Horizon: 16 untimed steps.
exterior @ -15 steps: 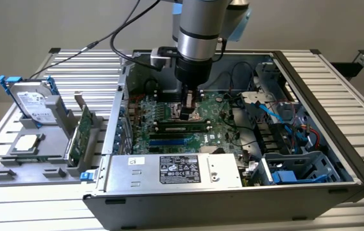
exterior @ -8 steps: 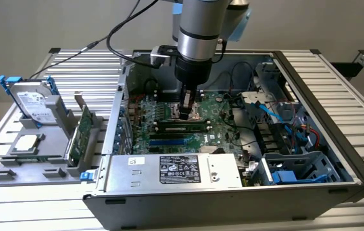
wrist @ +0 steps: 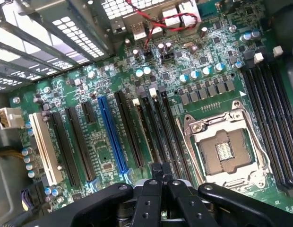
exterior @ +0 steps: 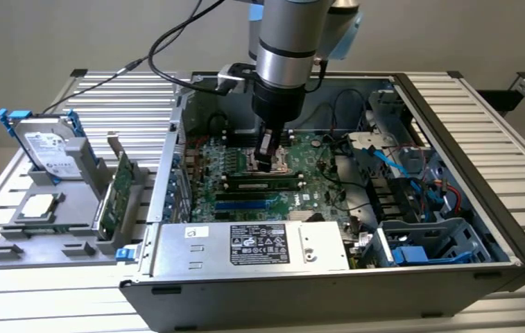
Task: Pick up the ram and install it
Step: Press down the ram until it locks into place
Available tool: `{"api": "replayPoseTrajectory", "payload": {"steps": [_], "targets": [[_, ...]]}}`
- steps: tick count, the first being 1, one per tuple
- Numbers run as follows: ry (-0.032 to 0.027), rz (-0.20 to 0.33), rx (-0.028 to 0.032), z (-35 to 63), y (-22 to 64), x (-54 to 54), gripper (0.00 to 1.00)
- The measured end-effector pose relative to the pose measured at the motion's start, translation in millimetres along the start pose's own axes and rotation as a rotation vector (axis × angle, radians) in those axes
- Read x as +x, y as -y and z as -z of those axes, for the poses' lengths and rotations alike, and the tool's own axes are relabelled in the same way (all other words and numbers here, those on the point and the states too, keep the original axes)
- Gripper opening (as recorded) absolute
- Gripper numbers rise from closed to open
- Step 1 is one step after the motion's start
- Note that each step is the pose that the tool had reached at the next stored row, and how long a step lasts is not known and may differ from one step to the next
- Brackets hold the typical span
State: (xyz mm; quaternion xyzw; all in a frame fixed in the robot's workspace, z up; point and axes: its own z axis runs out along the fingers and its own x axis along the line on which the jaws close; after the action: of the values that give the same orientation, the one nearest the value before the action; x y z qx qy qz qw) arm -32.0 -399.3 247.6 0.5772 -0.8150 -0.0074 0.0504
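Wrist view puts your jaws low over the motherboard, the two black fingers drawn together with nothing between them, their tips just above the long black slots that run beside the open CPU socket. You can see a blue slot and a white slot further along the board, and a second bank of black slots on the socket's other side.

In the exterior view your jaws hang inside the open computer case, right over the middle of the board. The ram lies seated in a slot just near-side of the fingertips, a narrow green stick with dark chips, close below the jaws but not held by them.

Nearer you, the power supply spans the case's front edge, with a blue drive cage at the exterior view's right. On the table, at the exterior view's left, a grey holder carries a hard drive and a green expansion card standing upright.
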Motion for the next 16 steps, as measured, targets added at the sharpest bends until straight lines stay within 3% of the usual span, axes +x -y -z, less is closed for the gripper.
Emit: {"api": "replayPoseTrajectory", "payload": {"steps": [3, 5, 16], "targets": [[0.0041, -0.039, 0.0006, 0.0, 0.0, 0.0, 0.11], [0.0077, -0.061, 0.0041, -0.1, 0.0, -0.1, 0.11], [0.0303, -0.169, 0.0357, 0.0, -0.1, -0.5, 0.11]]}}
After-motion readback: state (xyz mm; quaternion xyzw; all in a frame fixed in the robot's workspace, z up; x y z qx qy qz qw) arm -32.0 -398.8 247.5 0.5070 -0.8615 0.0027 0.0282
